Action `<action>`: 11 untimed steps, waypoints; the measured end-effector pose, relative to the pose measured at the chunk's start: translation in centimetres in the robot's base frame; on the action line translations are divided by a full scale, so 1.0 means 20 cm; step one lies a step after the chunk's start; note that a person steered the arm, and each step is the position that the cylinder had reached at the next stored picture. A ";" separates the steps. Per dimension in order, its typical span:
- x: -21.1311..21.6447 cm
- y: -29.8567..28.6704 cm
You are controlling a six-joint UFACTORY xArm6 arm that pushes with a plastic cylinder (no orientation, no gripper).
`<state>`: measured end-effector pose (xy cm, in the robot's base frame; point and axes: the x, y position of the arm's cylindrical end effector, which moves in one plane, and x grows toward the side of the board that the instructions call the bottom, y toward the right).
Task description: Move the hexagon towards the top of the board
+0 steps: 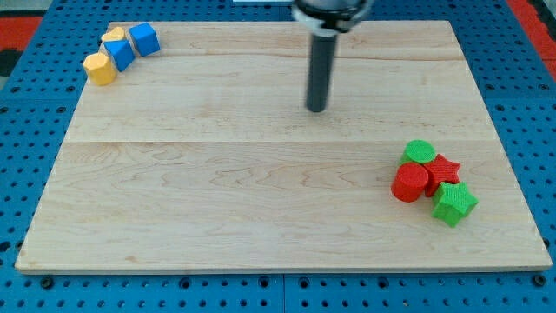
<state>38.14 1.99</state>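
My tip stands mid-table; no claw exists, so its state cannot be told. The yellow hexagon, at ten o'clock, touches a blue block; pushing risks dragging both.

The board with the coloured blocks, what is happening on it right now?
A robot arm with a dark rod is over the wooden board. My tip is in the upper middle and touches no block. At the view's top left lie a yellow hexagon, another yellow block and two blue blocks. At the view's lower right sit a green cylinder, a red star, a red cylinder and a green star.
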 end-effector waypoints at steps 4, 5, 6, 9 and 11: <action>0.01 -1.62; 0.00 -1.62; -0.03 -1.62; -0.37 -1.57; -0.36 -1.30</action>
